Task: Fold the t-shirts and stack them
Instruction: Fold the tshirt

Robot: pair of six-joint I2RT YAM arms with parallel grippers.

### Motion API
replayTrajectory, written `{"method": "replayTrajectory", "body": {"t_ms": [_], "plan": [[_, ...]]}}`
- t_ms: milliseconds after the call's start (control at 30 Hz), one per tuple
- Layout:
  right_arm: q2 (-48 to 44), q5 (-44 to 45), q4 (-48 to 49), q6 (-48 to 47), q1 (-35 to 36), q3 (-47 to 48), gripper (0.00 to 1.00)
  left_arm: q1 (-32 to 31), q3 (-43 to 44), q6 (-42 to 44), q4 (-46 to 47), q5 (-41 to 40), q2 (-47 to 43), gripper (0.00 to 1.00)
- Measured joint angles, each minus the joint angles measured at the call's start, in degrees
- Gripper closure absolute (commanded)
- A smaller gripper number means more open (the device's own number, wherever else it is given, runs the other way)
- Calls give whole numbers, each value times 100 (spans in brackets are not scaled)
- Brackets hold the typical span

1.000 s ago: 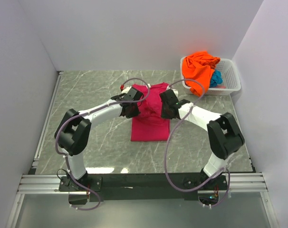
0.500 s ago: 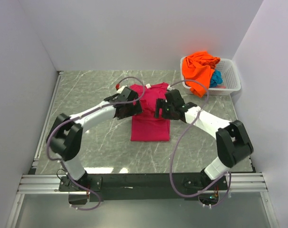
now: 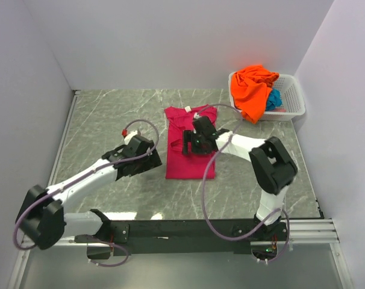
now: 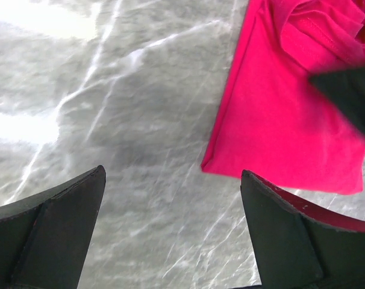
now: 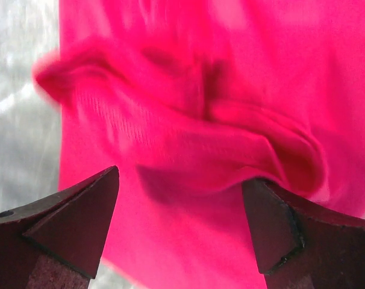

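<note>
Folding: magenta-pink cloth t-shirt [image 3: 191, 165] bunched under right gripper [image 5: 181, 177], ahead of left gripper [image 4: 173, 174], both wide and empty; next move likely regrasps its edge.

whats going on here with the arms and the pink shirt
Two robot arms are folding t-shirts. The pink t-shirt lies partly folded on the table, with a bunched fold on top. The right end effector hovers open above that fold; the left end effector is open over bare table beside the shirt. Neither holds anything. The orange t-shirt and teal t-shirt sit in the white basket.
</note>
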Motion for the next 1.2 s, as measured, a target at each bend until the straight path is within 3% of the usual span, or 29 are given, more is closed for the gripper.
{"method": "replayTrajectory", "body": {"t_ms": [233,533,700,967,1067,1200], "plan": [[1056,769,-98,-63,-37,1502,11,0,-315,-221,-269,-205,-743,1],[1274,1191,-492,216,-310,2516,10,0,-603,-310,9,133,-892,1],[688,1021,-586,238,-376,1665,10,0,-601,-262,428,496,-496,1],[-1001,391,-684,219,-374,-164,9,-173,-426,-111,1108,1054,448,0],[-1534,356,-710,225,-374,-754,9,-323,-186,-70,1272,1154,876,5],[-2004,356,-704,317,-378,-1353,12,-415,35,-24,1427,1224,1320,20]]}}
